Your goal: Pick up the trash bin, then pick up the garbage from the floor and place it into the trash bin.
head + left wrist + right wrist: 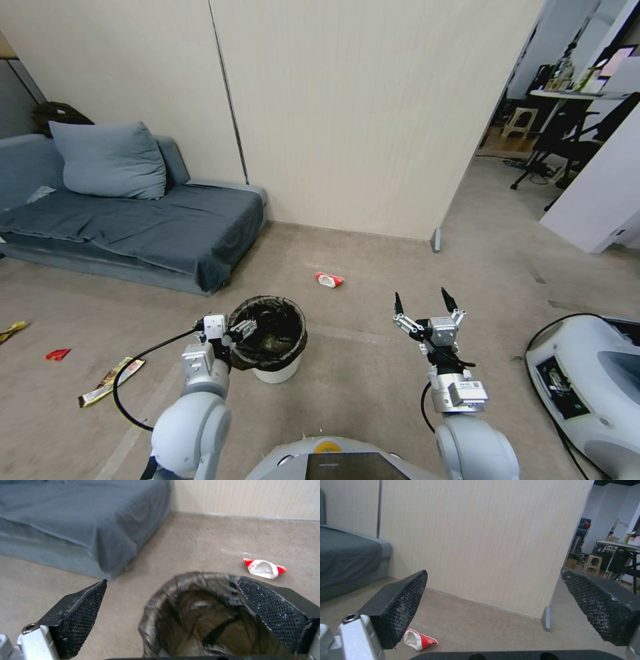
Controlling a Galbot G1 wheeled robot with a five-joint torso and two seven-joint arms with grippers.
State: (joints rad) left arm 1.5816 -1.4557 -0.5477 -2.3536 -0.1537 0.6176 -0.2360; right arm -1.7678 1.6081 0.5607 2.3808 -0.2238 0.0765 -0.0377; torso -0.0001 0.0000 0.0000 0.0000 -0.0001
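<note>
The room has a beige floor (373, 373), a pale panel wall at the far side and a grey sofa (133, 227) at the far left. The left gripper (235, 331) is at the left part of the trash bin (270, 340) rim, with its fingers spread; in the left wrist view one finger (276, 610) is over the black bag and the other (78, 616) is outside the rim, so the rim lies between them but is not yet pinched. The bin stands upright on the floor, and I cannot tell what is in it. The right gripper (422, 305) hangs in the air at the right, also spread and holding nothing. A red-white packet (329, 280) lies farther away, between the two arms and apart from the bin. More wrappers, a yellow one (110, 381) and a red one (57, 355), lie at the left.
</note>
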